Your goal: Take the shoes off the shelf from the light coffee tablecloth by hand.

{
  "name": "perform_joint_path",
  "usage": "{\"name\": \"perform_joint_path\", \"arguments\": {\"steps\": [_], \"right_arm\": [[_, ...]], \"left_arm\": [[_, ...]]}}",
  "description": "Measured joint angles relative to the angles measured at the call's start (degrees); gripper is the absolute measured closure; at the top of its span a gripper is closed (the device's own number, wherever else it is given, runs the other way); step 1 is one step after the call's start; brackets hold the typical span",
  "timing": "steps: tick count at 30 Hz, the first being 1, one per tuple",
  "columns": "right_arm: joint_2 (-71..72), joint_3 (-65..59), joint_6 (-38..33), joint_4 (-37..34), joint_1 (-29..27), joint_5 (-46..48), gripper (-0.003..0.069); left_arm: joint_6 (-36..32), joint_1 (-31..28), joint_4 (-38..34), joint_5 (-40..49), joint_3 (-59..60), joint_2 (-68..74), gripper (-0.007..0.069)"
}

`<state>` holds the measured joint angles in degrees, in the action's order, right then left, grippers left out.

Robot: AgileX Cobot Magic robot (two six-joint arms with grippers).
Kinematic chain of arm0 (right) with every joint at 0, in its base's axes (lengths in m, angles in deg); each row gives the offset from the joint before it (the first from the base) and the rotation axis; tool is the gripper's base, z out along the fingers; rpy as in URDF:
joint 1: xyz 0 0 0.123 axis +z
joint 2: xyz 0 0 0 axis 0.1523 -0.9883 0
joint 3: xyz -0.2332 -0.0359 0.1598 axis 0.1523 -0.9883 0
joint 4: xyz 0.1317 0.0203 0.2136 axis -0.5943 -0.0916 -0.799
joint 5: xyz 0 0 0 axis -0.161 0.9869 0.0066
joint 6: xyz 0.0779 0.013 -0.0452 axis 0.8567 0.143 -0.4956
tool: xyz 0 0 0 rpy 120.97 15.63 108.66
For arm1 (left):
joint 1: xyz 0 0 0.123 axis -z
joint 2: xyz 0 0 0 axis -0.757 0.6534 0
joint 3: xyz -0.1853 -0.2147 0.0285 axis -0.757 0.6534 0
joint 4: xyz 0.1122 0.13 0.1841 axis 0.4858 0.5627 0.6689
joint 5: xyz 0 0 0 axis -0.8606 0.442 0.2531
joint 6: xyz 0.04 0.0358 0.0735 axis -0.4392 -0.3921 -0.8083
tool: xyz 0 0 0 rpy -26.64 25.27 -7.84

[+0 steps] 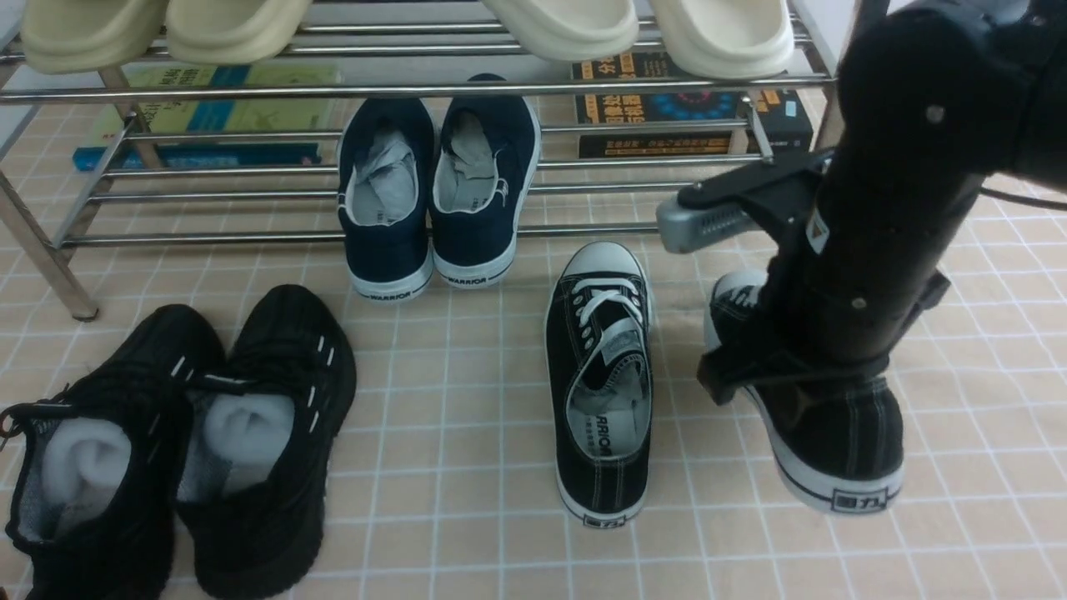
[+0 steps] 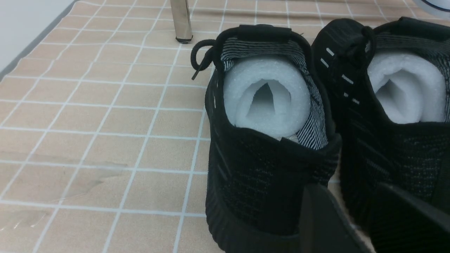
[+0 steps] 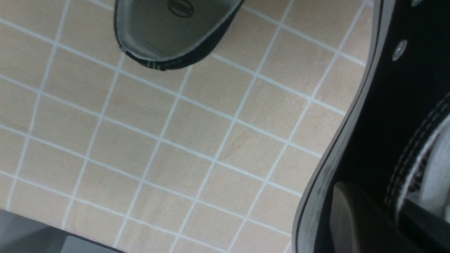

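On the tablecloth (image 1: 467, 400), just near of the shelf (image 1: 417, 92), the left shoe (image 1: 600, 392) is set at centre and the right shoe (image 1: 842, 450) farther right. The jaws of the right gripper (image 1: 750, 358) are clamped on its collar. That thin canvas edge could be lost in a quick lift, and the shoe dropped. The left gripper (image 2: 348, 196) is held partly open and empty beside the knit sneakers (image 2: 267, 168), which could be nudged.

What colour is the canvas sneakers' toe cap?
White toe cap on black canvas sneakers; clearest in the front view.

Shoes (image 1: 600, 392), shelf (image 1: 208, 197) on tablecloth (image 1: 467, 400)
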<state>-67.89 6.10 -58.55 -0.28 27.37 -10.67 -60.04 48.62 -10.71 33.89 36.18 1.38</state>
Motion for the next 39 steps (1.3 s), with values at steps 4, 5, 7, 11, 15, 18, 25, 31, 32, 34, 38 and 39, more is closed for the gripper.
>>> {"name": "perform_joint_path", "arguments": {"steps": [4, 5, 7, 11, 15, 18, 25, 31, 32, 34, 38, 39], "right_arm": [[-0.3, -0.2, 0.0, 0.9, 0.0, -2.3, 0.0652], [-0.7, -0.2, 0.0, 0.9, 0.0, -3.3, 0.0651], [-1.4, -0.2, 0.0, 1.3, 0.0, -5.1, 0.065], [-5.8, -0.2, 1.8, 4.3, 0.0, -12.5, 0.0648], [-9.6, -0.2, 6.2, 8.4, 0.0, -18.5, 0.0645], [-10.9, -0.2, 8.7, 10.3, 0.0, -20.4, 0.0642], [-11.2, -0.2, 13.6, 10.6, 0.0, -20.9, 0.0633], [-11.2, -0.2, 14.0, 8.5, 0.0, -21.3, 0.0592], [-11.2, -0.2, 14.0, 8.3, 0.0, -21.5, 0.0573], [-11.2, -0.2, 14.0, 8.1, 0.0, -21.6, 0.0556], [-10.4, 0.1, 14.0, 7.3, 0.0, -21.2, 0.0468], [-10.2, 0.3, 14.0, 7.0, 0.0, -20.4, 0.0448]], "left_arm": [[0.0, 0.0, 0.0, 0.0, 0.0, 0.0, 0.0385], [0.0, 0.0, 0.0, 0.0, 0.0, 0.0, 0.0385], [0.0, 0.0, 0.0, 0.0, 0.0, 0.0, 0.0385], [0.0, 0.0, 0.0, 0.0, 0.0, 0.0, 0.0385], [0.0, 0.0, 0.0, 0.0, 0.0, 0.0, 0.0385], [0.0, 0.0, 0.0, 0.0, 0.0, 0.0, 0.0385], [0.0, 0.0, 0.0, 0.0, 0.0, 0.0, 0.0385], [0.0, 0.0, 0.0, 0.0, 0.0, 0.0, 0.0385], [0.0, 0.0, 0.0, 0.0, 0.0, 0.0, 0.0385], [0.0, 0.0, 0.0, 0.0, 0.0, 0.0, 0.0385], [0.0, 0.0, 0.0, 0.0, 0.0, 0.0, 0.0385], [0.0, 0.0, 0.0, 0.0, 0.0, 0.0, 0.0385]]}}
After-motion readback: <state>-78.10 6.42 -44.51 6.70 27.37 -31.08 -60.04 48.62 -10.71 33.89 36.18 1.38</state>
